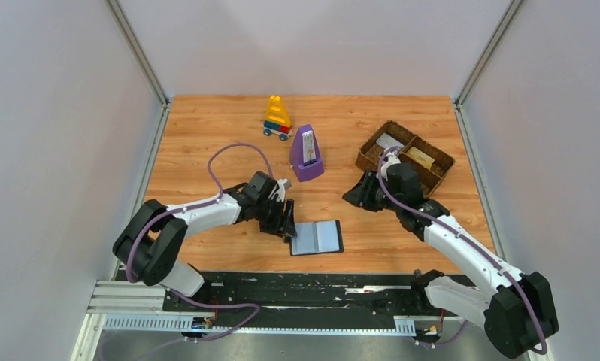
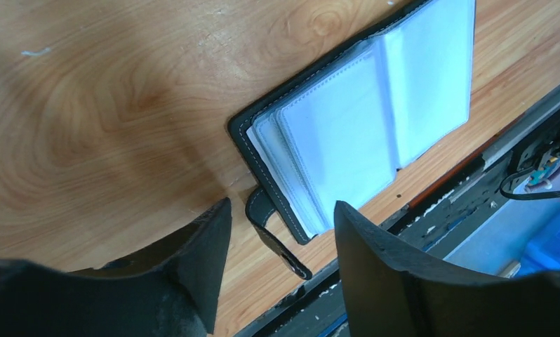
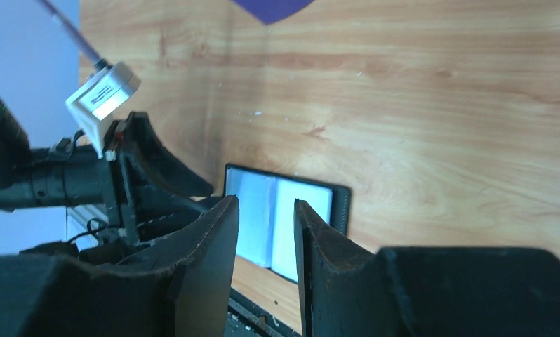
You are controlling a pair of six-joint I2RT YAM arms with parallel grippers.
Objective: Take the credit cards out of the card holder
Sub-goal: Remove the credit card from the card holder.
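The card holder (image 1: 316, 238) lies open on the wood near the front edge, showing two grey-blue panels. In the left wrist view its clear sleeves (image 2: 361, 119) look empty and a black strap (image 2: 277, 235) curls out from its edge. My left gripper (image 1: 288, 218) is open and empty at the holder's left edge, its jaws either side of the strap (image 2: 281, 207). My right gripper (image 1: 356, 197) is open and empty, right of and beyond the holder (image 3: 265, 203). A yellow-orange credit card (image 1: 419, 156) and a pale card (image 1: 389, 141) lie in the brown tray (image 1: 441, 174).
A purple metronome (image 1: 306, 154) stands behind the holder. A toy of coloured bricks (image 1: 277, 118) sits farther back. The brown divided tray is at the back right, just behind my right wrist. A black rail (image 1: 312, 289) runs along the table's front edge.
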